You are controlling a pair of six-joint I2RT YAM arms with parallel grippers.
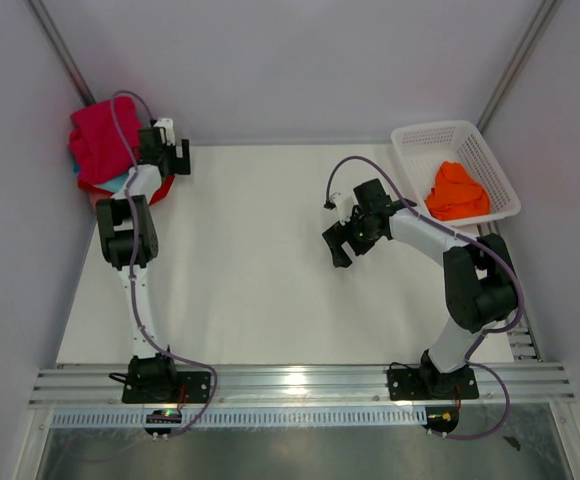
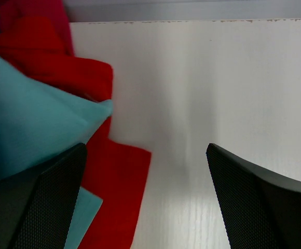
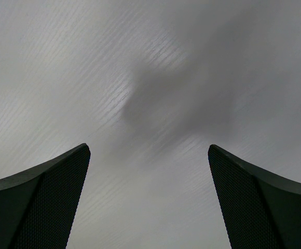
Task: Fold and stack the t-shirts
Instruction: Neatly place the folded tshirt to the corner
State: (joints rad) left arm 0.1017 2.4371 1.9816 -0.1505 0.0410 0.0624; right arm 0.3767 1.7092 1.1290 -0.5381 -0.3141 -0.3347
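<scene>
Left gripper (image 2: 146, 148), spread, borders the teal t-shirt (image 2: 31, 124).

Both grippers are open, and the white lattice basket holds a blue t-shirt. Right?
No: the white plastic lattice basket holds a crumpled orange cloth t-shirt, not a blue one, per the top external view. The left gripper and right gripper are open.

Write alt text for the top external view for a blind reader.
Two robot arms stand at a white table: the left arm reaches to a pile of t-shirts, crimson on top, in the far-left corner; the right arm hangs over bare table, fingers open. An orange t-shirt lies crumpled in a white basket, far right.
</scene>
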